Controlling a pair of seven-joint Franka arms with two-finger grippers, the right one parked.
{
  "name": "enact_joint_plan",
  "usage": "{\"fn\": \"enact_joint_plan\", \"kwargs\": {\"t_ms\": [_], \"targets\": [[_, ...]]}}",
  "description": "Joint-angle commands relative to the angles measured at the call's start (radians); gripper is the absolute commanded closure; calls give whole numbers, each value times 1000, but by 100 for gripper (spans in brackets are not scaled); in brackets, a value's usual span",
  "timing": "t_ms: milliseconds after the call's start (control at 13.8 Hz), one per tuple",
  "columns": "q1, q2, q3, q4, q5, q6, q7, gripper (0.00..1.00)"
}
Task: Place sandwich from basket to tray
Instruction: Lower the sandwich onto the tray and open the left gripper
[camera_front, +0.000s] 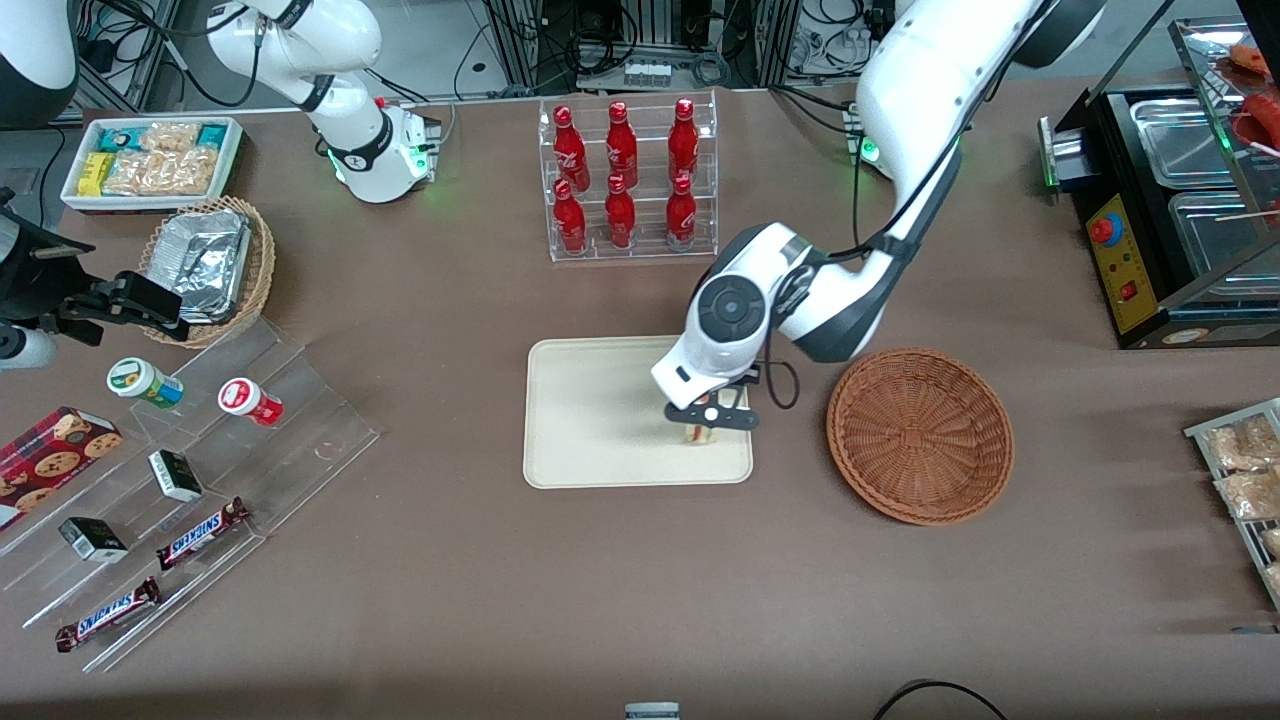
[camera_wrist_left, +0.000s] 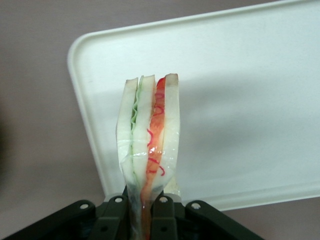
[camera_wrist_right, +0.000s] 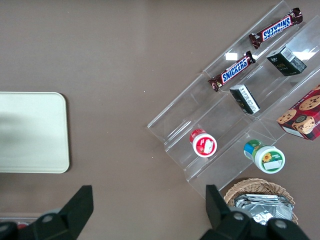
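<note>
Sandwich (camera_wrist_left: 150, 145) sits clamped between the two black fingers (camera_wrist_left: 162, 220) of the end effector (camera_front: 706, 428), which we see pressed narrowly against its bread sides, filling edge facing the wrist camera. In the front view we find it low over the tray (camera_front: 590, 420), right of the frame's centre, above the tray's half nearest the basket (camera_front: 920, 435). We see the basket on the table (camera_front: 450, 600) just beside the tray, toward the working arm's end.
</note>
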Motion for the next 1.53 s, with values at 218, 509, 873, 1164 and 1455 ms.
{"fn": "enact_joint_plan", "kwargs": {"t_ms": [218,509,873,1164,1455], "targets": [[-33,124,14,121,29,15,3,100],[-35,150,14,136,78,38,-71,100],[-37,158,14,141,80,38,-87,100],[-37,159,14,142,83,36,-96,0],[-40,155,14,141,77,30,-144,0]]}}
